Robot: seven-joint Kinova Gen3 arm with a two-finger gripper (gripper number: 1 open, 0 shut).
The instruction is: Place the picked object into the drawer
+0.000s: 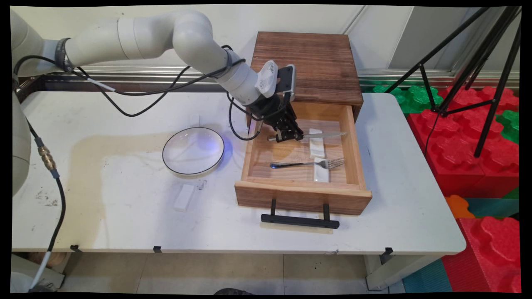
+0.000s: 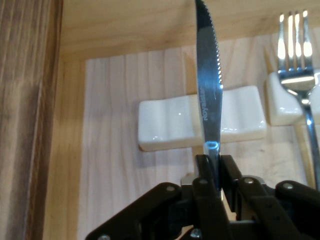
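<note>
My gripper (image 1: 288, 135) (image 2: 213, 167) is shut on the handle of a silver knife (image 1: 326, 134) (image 2: 207, 85) inside the open wooden drawer (image 1: 303, 197). The serrated blade reaches out over a white rest (image 1: 316, 144) (image 2: 167, 124) on the drawer floor. Whether the blade touches that rest cannot be told. A fork (image 1: 309, 164) (image 2: 296, 55) lies nearer the drawer front, its neck on a second white rest (image 1: 321, 172) (image 2: 285, 102).
The drawer belongs to a dark wooden cabinet (image 1: 306, 66) at the table's back; its black handle (image 1: 299, 220) sticks out toward the front. A white bowl (image 1: 193, 150) and a third white rest (image 1: 184, 196) sit left of the drawer. A tripod (image 1: 478, 70) stands off the table's right.
</note>
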